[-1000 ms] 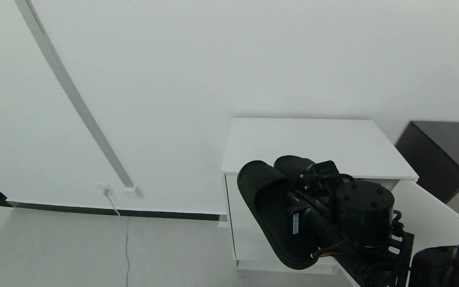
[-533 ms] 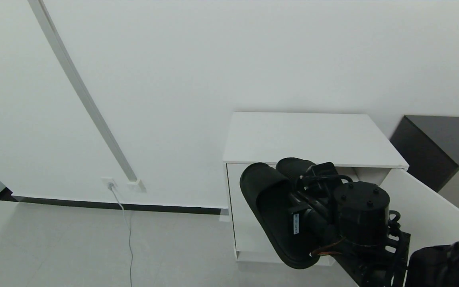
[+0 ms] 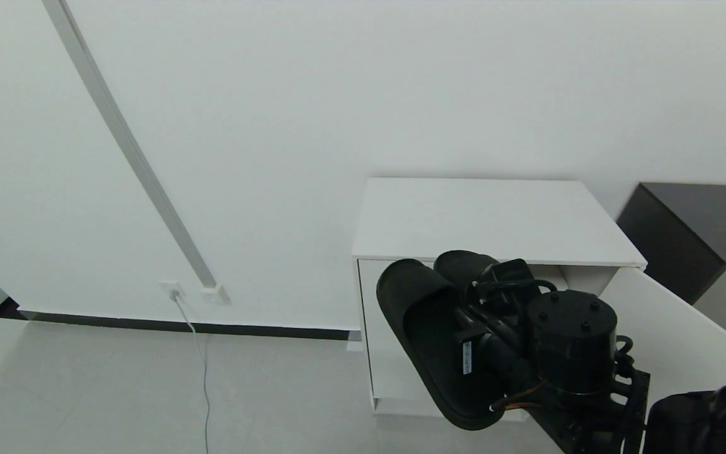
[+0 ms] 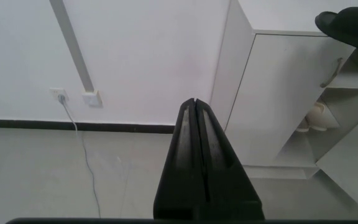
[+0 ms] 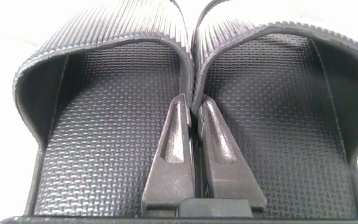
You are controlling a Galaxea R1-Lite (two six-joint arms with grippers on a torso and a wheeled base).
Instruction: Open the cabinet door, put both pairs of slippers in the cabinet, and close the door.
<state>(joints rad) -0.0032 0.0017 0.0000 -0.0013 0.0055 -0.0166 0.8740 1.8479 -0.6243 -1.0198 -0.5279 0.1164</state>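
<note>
Grey floor [image 3: 117,391] left of open cabinet [image 3: 476,217]

Slippers [image 3: 426,328] in right tool [image 5: 193,102] before cabinet [image 3: 483,214], door [image 3: 672,340] open at right, another pair [image 4: 312,118] inside

The head view looks forward and down, the white cabinet [image 3: 483,217] at its lower right. The left wrist view faces that cabinet from lower down; the right wrist view sits close on the black slippers [image 5: 104,112].
</note>
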